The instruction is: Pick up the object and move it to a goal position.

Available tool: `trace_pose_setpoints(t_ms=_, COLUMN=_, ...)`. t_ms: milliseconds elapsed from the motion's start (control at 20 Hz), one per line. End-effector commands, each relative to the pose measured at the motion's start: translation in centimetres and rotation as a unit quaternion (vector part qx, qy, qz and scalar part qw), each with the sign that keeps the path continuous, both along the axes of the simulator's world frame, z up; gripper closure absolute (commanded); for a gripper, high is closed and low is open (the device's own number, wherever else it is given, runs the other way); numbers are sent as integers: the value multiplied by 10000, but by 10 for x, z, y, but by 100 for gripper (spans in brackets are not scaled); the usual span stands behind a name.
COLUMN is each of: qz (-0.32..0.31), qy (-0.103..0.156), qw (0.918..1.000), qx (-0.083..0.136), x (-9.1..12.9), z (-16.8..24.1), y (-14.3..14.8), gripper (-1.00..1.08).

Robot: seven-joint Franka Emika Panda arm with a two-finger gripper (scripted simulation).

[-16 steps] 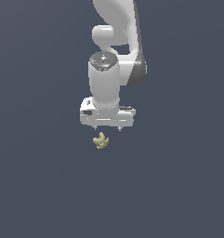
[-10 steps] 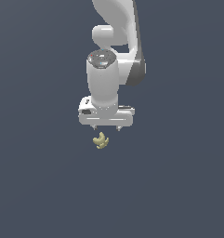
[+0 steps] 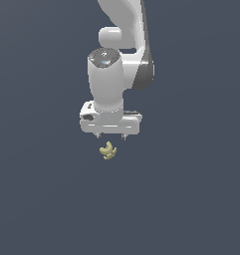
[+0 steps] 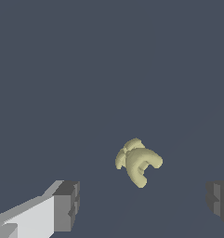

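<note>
Two grey finger pads [image 4: 67, 204], spread wide apart, nothing between them touching either. One gripper [image 3: 110, 136], pointing down from the white arm [image 3: 122, 30]. One object [image 4: 137, 162]: small, pale yellow, curved, lobed. It lies on the plain dark floor [image 3: 191, 199], under the gap between the fingers, clear of both.

Setting: simulated workspace, no real room. Evidence: my surroundings are one flat, uniform slate-grey ground [image 3: 201, 199] with no walls, furniture or horizon; my arm [image 3: 122, 30] renders as smooth, untextured white plastic with even shading; edges are clean and computer-drawn in both my exterior and wrist views.
</note>
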State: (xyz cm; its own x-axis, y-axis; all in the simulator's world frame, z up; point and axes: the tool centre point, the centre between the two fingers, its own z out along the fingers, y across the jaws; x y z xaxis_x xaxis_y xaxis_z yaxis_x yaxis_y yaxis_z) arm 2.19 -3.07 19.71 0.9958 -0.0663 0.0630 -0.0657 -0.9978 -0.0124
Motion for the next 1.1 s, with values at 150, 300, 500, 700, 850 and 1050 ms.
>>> trace_pose_setpoints(t_ms=150, qz=-229, qy=26, qw=9997, qx=20, x=-1, z=-7, y=-1, gripper=-92)
trace_pose_setpoints(t_ms=300, qz=-449, qy=50, qw=9990, qx=37, x=-2, z=-15, y=-2, gripper=-92)
trace_pose_setpoints(t_ms=500, qz=-846, qy=92, qw=9964, qx=63, x=-3, z=-27, y=-4, gripper=-92)
trace_pose_setpoints(t_ms=700, qz=-1361, qy=144, qw=9906, qx=87, x=-6, z=-43, y=-7, gripper=-92)
trace_pose_setpoints(t_ms=850, qz=-1805, qy=187, qw=9833, qx=98, x=-9, z=-57, y=-10, gripper=-92)
trace_pose_setpoints(t_ms=1050, qz=-2371, qy=237, qw=9712, qx=101, x=-12, z=-74, y=-14, gripper=-92)
